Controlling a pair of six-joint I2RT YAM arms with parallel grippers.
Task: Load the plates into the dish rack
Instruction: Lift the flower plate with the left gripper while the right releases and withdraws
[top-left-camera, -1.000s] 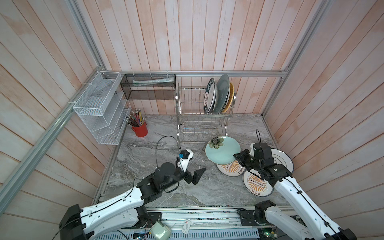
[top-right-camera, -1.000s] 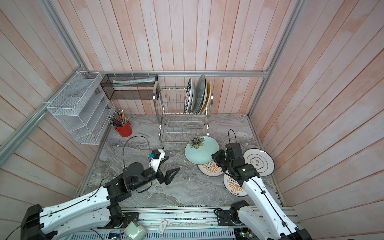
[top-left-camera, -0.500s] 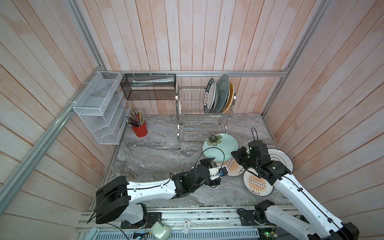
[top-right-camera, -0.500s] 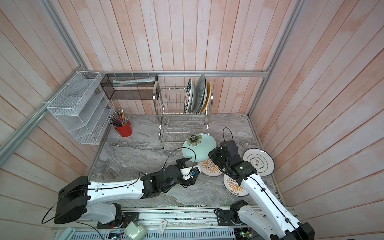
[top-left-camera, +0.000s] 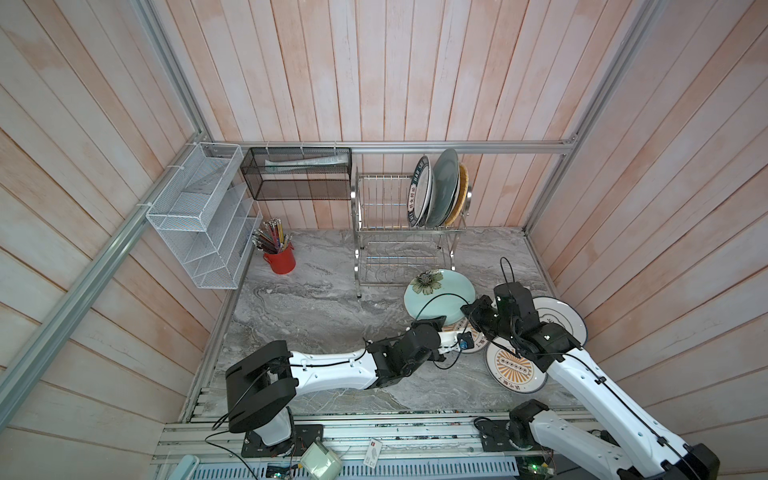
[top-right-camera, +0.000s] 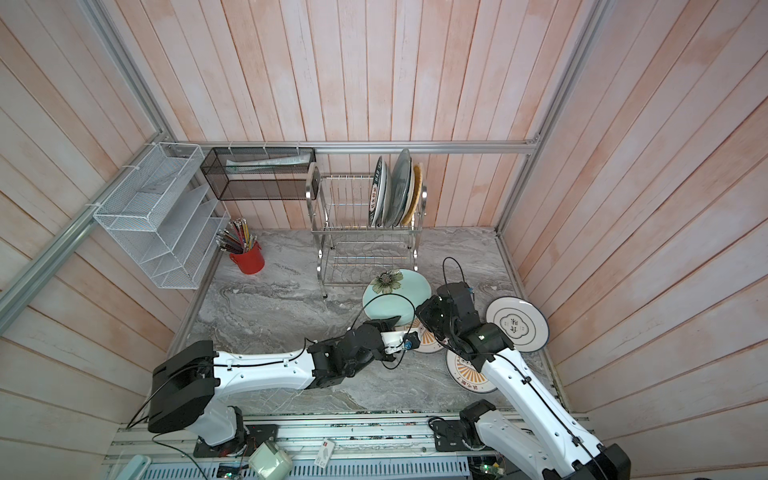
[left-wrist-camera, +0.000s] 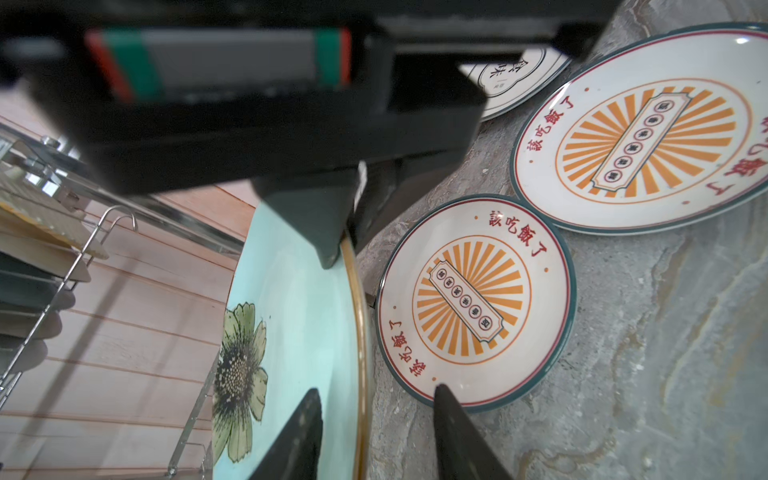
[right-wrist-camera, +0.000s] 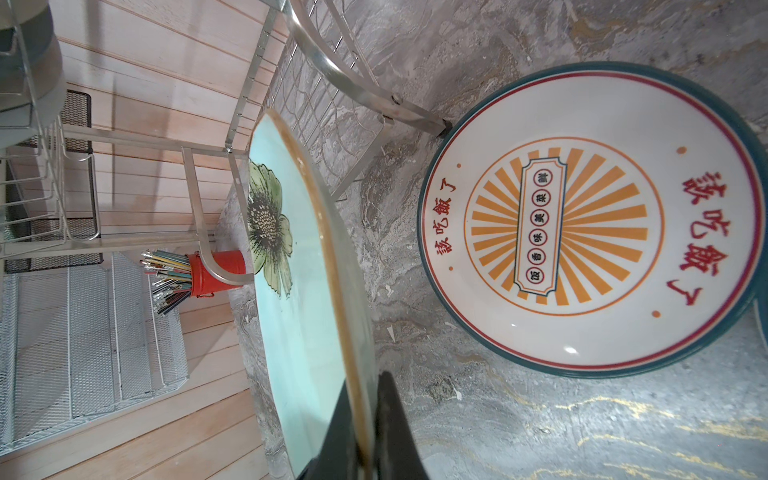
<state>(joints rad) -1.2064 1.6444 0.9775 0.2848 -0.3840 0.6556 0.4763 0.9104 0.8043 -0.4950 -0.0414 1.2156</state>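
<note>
Right tool (right-wrist-camera: 368, 386) pinches the mint plate (right-wrist-camera: 299, 311); left tool (left-wrist-camera: 376, 388), spread, straddles its rim, seemingly without contact.

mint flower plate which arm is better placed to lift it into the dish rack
Probably right: the right hand is shut on the mint flower plate rim; the left hand only straddles that rim, fingers apart.

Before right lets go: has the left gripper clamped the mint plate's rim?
No: in the left wrist view the left gripper straddles the rim of the mint plate, jaws visibly apart.
</note>
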